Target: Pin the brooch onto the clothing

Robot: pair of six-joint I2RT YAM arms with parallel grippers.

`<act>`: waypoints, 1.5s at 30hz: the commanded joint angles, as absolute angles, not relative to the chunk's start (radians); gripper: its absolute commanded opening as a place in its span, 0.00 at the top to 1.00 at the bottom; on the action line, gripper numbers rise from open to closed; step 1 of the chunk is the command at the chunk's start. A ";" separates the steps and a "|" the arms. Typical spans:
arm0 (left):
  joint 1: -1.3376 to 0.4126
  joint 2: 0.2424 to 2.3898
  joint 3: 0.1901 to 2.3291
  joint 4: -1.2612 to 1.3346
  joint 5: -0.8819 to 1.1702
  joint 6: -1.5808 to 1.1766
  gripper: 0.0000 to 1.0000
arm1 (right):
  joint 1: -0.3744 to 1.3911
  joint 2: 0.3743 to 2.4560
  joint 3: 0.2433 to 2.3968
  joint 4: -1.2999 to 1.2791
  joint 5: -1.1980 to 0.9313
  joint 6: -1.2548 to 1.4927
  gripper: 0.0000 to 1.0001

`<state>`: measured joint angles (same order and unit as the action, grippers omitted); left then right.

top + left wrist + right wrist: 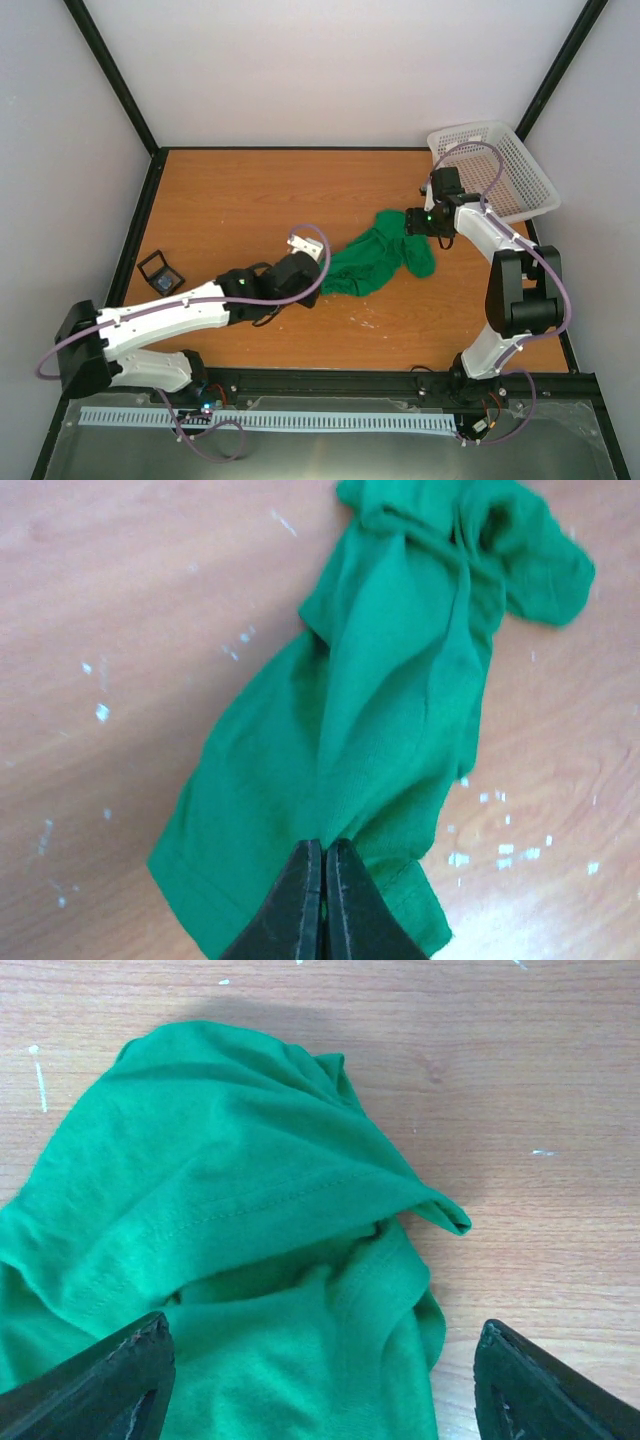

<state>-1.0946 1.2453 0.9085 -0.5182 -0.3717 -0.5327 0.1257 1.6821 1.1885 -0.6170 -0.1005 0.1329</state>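
Two arms meet over the table (pixel 250 200) in my top external view, one at each end of the green T-shirt (pixel 375 260). The shirt lies bunched in a long crumpled strip near the table's middle, running from 8 o'clock up to 2 o'clock. My left gripper (pixel 318 274) sits at the strip's 8 o'clock end and my right gripper (pixel 422 224) at its 2 o'clock end. A white basket (pixel 500 170) stands in the far corner at 1 o'clock, well apart from the cloth, and a small black square case (pixel 160 272) lies near the table's 9 o'clock edge. I cannot pick out the brooch in any view. On the left wrist camera the left gripper (pixel 324 852) enters at 6 o'clock with its jaws pressed together on a raised fold of the T-shirt (pixel 400 680). The cloth stretches away from the tips towards 1 o'clock over the wood (pixel 120 600). On the right wrist camera the right gripper (pixel 320 1330) stands wide apart, one of its dark fingers (pixel 110 1380) at 7 o'clock and the other at 5 o'clock. The T-shirt (pixel 220 1180) fills the space from 9 o'clock to the centre. Its hemmed edge curls just ahead of the gap, and cloth lies between the two tips. I cannot tell whether either tip touches it.
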 commanded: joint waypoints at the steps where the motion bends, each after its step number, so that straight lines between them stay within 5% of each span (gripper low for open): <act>1: -1.056 1.186 0.982 -0.522 -0.444 -0.595 0.99 | 0.112 1.690 1.214 -0.638 -0.067 0.078 0.20; 4: -1.054 1.163 0.997 -0.505 -0.469 -0.596 0.99 | 0.106 1.712 1.233 -0.635 -0.128 0.066 0.17; 6: -1.053 1.150 0.996 -0.489 -0.474 -0.592 0.99 | 0.106 1.738 1.243 -0.614 -0.154 0.067 0.01; 10: -1.051 1.143 1.003 -0.469 -0.472 -0.574 0.99 | 0.106 1.804 1.273 -0.606 -0.167 0.065 0.00; 18: -1.049 1.128 1.026 -0.477 -0.527 -0.519 0.99 | 0.106 1.865 1.284 -0.572 -0.182 0.075 0.08; 23: -1.036 1.116 1.015 -0.451 -0.606 -0.443 0.99 | 0.107 1.847 1.277 -0.669 -0.032 0.117 0.27; 31: -0.902 1.048 0.975 -0.374 -0.431 -0.482 0.99 | 0.140 1.517 0.896 -0.504 -0.187 0.268 0.21; 36: -0.896 0.995 0.992 -0.357 -0.362 -0.459 0.99 | 0.137 1.497 0.785 -0.475 -0.143 0.327 0.29; 45: -0.896 0.874 1.054 -0.393 -0.283 -0.459 0.99 | 0.212 1.312 0.888 -0.662 -0.040 0.322 0.29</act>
<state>-0.9012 0.9447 0.9962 -0.4126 -0.3370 -0.4797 0.1482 1.4197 0.7906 -0.5777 -0.0879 0.3046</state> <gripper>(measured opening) 0.027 0.714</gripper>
